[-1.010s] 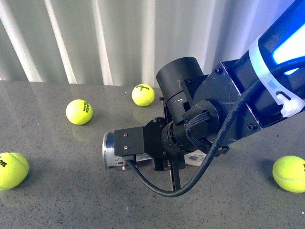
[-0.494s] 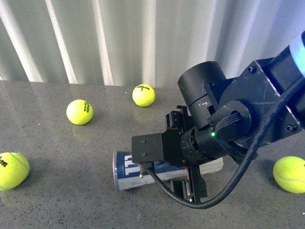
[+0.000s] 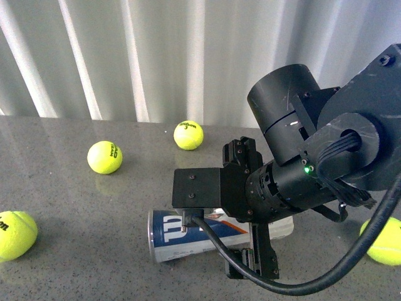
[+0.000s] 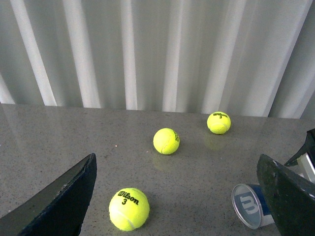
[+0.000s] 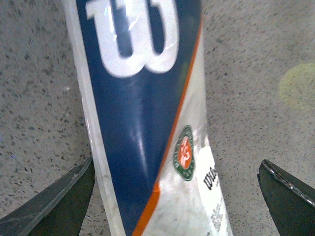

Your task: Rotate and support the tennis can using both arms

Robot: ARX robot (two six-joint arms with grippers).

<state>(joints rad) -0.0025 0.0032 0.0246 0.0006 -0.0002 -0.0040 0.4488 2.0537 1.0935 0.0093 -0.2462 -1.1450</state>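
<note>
Tennis can (image 3: 172, 231) lay on its side on the grey table (image 3: 75, 263), showing from left to right its silver rim, white W and orange stripe. A second earlier less of the label had shown from under the arm, so the turning seemed under way. Left gripper (image 4: 174, 201) hung wide open, well apart from it, while right gripper (image 5: 170, 196) straddled its middle, fingers spread and apparently not touching, so supporting probably lay ahead.

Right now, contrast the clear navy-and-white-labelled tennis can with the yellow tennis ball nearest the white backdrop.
The tennis can is a long tube lying on its side; the ball is round. The right gripper straddles the can; the ball sits free. Both rest on the grey table.
</note>
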